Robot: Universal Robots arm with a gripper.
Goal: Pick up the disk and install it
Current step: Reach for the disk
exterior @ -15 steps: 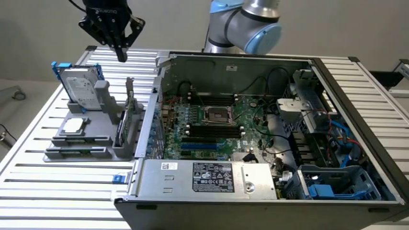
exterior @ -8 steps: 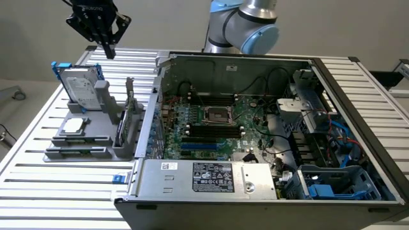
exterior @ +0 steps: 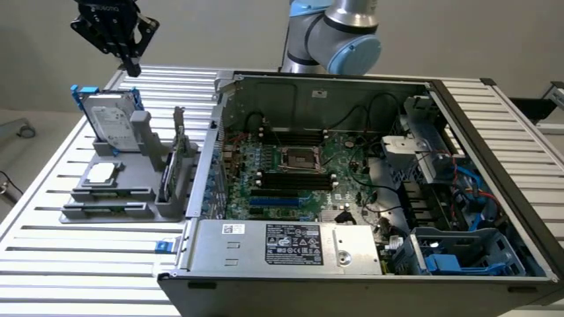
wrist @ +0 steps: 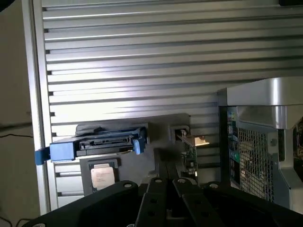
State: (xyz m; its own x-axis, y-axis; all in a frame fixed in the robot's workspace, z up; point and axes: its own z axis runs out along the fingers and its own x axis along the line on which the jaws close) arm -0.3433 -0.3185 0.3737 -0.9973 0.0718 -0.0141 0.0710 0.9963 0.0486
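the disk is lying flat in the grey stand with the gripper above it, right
No: the disk stands upright on its edge in the grey stand, not flat. The gripper is above it, as the exterior view shows.

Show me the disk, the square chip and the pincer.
the disk (exterior: pixel 111 122), exterior view, its white label
the square chip (exterior: pixel 100 173), exterior view, its metal top
the pincer (exterior: pixel 132 70), exterior view, between its fingertips
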